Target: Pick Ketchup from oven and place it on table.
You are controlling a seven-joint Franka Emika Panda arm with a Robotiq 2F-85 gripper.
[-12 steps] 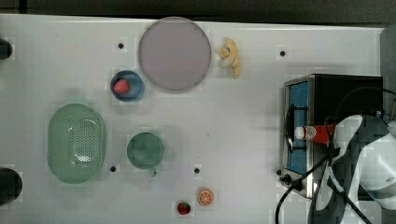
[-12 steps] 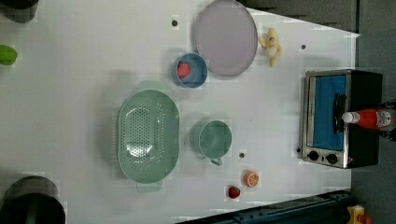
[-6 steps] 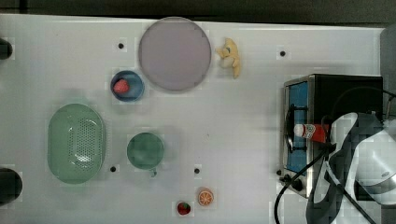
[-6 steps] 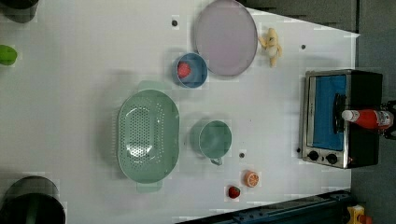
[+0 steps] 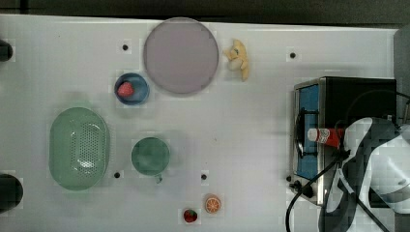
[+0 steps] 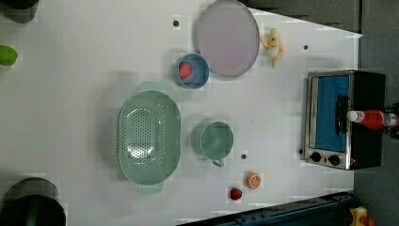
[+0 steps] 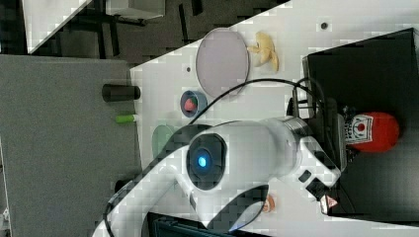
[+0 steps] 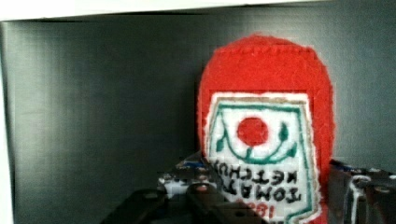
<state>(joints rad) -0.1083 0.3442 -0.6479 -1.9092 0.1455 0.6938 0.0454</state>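
Meanwhile, strawberry in blue bowl; gripper half-open astride ketchup, grasp uncertain.

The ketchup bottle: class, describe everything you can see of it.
The ketchup bottle looks like red felt, with a white cap and a white label bearing a red dot and green outline. It lies on its side on the black oven top, its cap over the oven's front edge. The gripper straddles it.
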